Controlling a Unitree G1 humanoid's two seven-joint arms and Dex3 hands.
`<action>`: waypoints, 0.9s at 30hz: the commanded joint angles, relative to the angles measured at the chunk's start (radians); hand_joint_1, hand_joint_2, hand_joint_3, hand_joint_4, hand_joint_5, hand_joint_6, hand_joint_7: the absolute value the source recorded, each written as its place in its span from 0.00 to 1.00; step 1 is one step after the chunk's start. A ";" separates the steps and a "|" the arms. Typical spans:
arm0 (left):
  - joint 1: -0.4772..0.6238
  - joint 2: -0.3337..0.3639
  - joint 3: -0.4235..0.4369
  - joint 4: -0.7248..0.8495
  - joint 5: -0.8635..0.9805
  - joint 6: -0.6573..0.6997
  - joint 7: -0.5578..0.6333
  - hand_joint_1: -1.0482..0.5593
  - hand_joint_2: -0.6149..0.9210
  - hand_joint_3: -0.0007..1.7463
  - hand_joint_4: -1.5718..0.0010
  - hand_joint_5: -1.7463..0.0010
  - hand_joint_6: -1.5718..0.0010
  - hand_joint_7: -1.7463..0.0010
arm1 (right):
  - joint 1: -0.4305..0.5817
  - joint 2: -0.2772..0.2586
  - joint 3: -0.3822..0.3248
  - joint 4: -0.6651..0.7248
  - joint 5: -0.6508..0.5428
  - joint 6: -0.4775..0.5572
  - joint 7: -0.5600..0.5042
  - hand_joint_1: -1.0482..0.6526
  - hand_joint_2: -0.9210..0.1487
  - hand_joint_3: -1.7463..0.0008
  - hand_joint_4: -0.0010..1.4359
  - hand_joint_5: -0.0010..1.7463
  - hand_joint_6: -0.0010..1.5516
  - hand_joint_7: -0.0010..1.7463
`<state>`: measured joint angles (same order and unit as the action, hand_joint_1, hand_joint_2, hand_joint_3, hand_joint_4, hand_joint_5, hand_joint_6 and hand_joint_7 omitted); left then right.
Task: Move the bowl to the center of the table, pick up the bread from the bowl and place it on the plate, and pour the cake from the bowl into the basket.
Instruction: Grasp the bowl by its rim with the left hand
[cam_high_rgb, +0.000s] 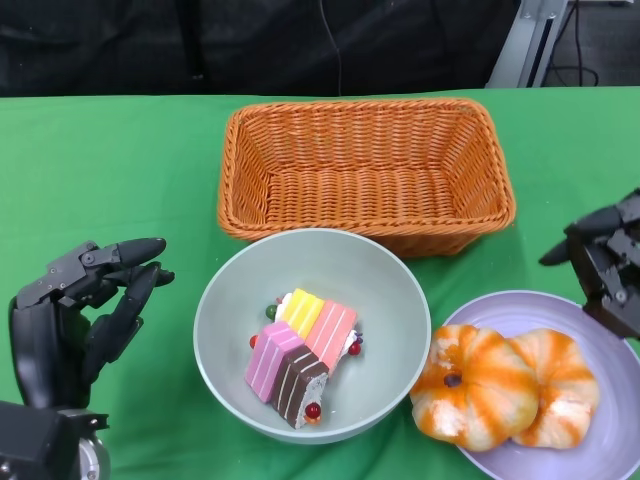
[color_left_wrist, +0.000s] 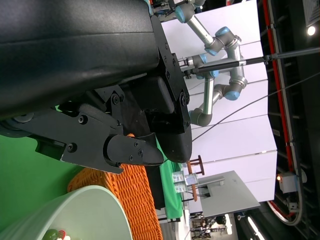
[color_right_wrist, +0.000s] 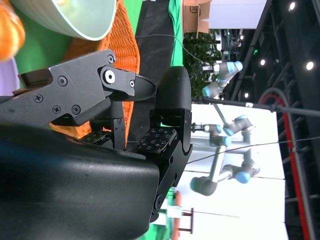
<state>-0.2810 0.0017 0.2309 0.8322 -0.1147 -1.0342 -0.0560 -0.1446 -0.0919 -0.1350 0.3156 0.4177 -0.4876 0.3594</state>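
Observation:
A pale green bowl (cam_high_rgb: 225, 330) sits at the front middle of the green table, holding several striped cake pieces (cam_high_rgb: 300, 352). Two orange-and-white bread rolls (cam_high_rgb: 505, 385) lie on the lavender plate (cam_high_rgb: 520, 308) at the front right. The orange wicker basket (cam_high_rgb: 365, 170) stands empty behind the bowl. My left hand (cam_high_rgb: 85, 320) hovers left of the bowl, fingers drawn together, holding nothing. My right hand (cam_high_rgb: 610, 260) is at the right edge above the plate, fingers drawn together and empty. The right wrist view shows the bowl's rim (color_right_wrist: 80, 20) and the basket (color_right_wrist: 122, 50).
Green cloth lies bare to the left of the basket and around my left hand. The table's far edge meets a dark backdrop. Other robot arms (color_left_wrist: 215, 65) stand far off in the room.

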 joint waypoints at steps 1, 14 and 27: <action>0.013 0.019 0.001 0.001 0.001 -0.015 -0.004 0.49 1.00 0.12 0.43 0.47 0.31 0.81 | 0.000 0.001 -0.028 0.007 0.016 0.012 0.023 0.57 0.25 0.48 0.55 0.86 0.47 0.65; 0.068 0.096 -0.058 -0.106 0.037 -0.035 -0.092 0.52 1.00 0.08 0.51 0.60 0.37 0.91 | 0.010 0.019 -0.043 -0.029 0.016 0.098 0.044 0.57 0.22 0.51 0.53 0.88 0.46 0.67; 0.076 0.182 -0.054 -0.088 0.211 -0.231 -0.054 0.46 1.00 0.02 0.50 0.72 0.40 0.99 | 0.007 0.033 -0.053 -0.030 -0.005 0.132 0.026 0.56 0.25 0.49 0.54 0.90 0.47 0.67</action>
<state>-0.1981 0.1581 0.1588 0.7319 0.0763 -1.2371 -0.1370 -0.1417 -0.0543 -0.1749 0.2938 0.4125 -0.3633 0.3884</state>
